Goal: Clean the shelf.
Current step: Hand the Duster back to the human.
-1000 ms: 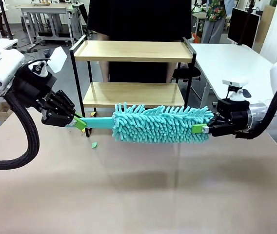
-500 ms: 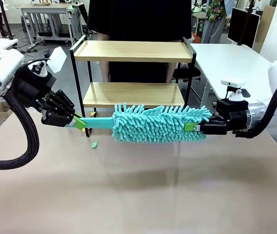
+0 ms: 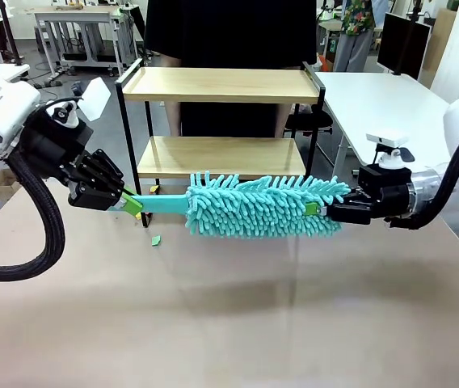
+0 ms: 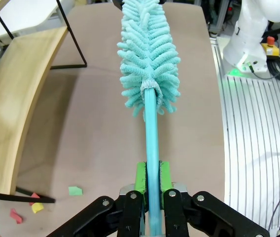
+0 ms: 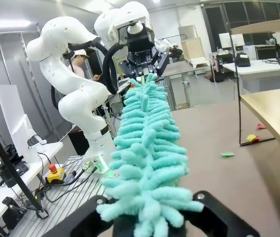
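The shelf [image 3: 221,85], two light wooden boards in a black frame, stands at the table's far edge. In front of its lower board a teal fluffy duster [image 3: 258,206] hangs level above the table. My left gripper [image 3: 132,204] is shut on the duster's thin teal handle [image 4: 150,148], green pads on both sides. My right gripper [image 3: 317,210] is shut on the duster's fluffy tip. In the right wrist view the duster [image 5: 147,143] covers the fingers and runs away towards the left gripper [image 5: 142,74]. The lower shelf board [image 4: 12,113] lies beside the duster.
Small coloured paper scraps [image 3: 155,239] lie on the brown table near the shelf's left leg, with a green scrap [image 4: 75,190] among them. A person in black [image 3: 229,32] stands behind the shelf. A white table [image 3: 383,105] is at the right.
My right gripper has closed on the duster's tip and slid slightly left into the fluff. The left gripper and the duster have stayed where they were.
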Tool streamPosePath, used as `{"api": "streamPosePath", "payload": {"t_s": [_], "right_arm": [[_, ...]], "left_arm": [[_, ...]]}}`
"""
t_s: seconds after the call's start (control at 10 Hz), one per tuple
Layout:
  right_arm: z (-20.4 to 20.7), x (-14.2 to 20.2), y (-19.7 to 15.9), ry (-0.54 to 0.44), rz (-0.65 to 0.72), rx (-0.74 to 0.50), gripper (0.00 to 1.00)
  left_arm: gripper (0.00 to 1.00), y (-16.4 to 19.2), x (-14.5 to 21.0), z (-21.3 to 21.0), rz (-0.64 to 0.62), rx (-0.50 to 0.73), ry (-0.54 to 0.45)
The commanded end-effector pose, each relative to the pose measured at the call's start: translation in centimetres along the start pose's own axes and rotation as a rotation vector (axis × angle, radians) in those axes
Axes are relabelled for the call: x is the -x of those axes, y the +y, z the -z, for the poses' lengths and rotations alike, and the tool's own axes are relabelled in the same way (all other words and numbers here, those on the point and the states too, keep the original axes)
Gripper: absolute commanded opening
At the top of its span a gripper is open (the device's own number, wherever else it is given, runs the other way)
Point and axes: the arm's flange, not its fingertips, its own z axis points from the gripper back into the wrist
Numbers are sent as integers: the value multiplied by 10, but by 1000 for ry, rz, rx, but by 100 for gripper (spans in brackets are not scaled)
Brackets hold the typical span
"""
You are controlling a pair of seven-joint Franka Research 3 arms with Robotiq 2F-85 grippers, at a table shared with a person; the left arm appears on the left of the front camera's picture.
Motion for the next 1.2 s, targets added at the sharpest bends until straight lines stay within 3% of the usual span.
{"api": "streamPosePath", "payload": {"t_s": [0.0,0.1,0.2,0.3,0.6,0.7,1.1], "right_arm": [[0,-1,-7,16,23,-58,8],[0,0,0,0,0,0,8],[0,0,0,0,0,0,8],[0,0,0,0,0,0,8],[0,0,0,0,0,0,8],[0,0,0,0,0,0,8],[0,0,0,0,0,0,8]], "left_arm": [[13,-2,-4,-1,4,3,-10],[69,0,0,0,0,0,0],[70,0,-2,-5,-31,-23,-29],[100,-1,-2,-11,-44,-14,-87],[96,1,14,-56,-97,-25,-272],[100,3,26,-74,-114,-18,-345],[100,-3,82,-135,-161,-79,-442]]}}
